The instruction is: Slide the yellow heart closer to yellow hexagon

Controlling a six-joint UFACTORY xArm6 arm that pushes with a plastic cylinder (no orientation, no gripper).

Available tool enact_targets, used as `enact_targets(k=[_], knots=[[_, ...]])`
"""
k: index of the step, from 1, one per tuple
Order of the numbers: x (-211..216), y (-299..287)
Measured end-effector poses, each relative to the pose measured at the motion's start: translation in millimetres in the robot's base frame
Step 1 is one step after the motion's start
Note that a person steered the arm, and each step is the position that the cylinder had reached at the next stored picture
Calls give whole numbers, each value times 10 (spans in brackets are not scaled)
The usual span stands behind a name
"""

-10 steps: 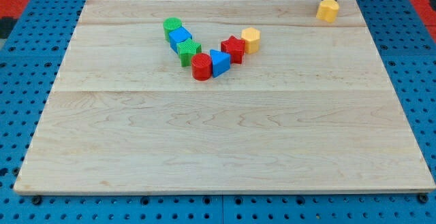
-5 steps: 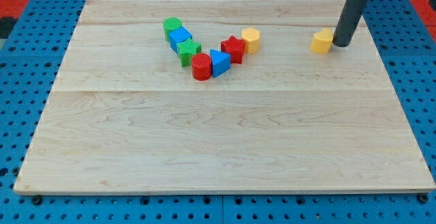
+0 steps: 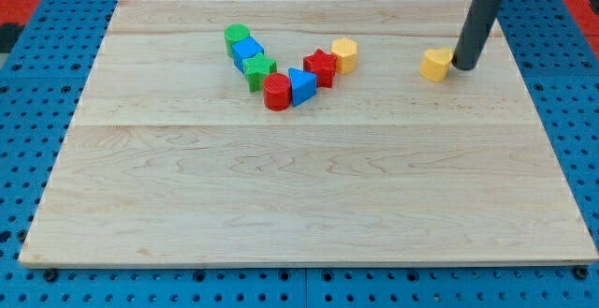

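Wooden surface (image 3: pixel 309 196) fills most of view. Dark rod comes down from view's top right; no claw on it, so no open or closed state to tell. My tip (image 3: pixel 464 67) touches right side of yellow heart (image 3: pixel 435 65). Yellow hexagon (image 3: pixel 344 54) well apart to view's left, touching red star (image 3: pixel 321 66). Blue triangle (image 3: pixel 301 86) and red cylinder (image 3: pixel 277 92) beside them.
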State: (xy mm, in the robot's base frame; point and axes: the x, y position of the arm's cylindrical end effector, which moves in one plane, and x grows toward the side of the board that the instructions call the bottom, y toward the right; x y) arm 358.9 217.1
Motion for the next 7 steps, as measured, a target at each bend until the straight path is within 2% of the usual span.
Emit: enact_targets(k=[1,2,4,6,7], knots=[[329,-13],[335,3],[193,87],[-224,-41],[-88,-109]])
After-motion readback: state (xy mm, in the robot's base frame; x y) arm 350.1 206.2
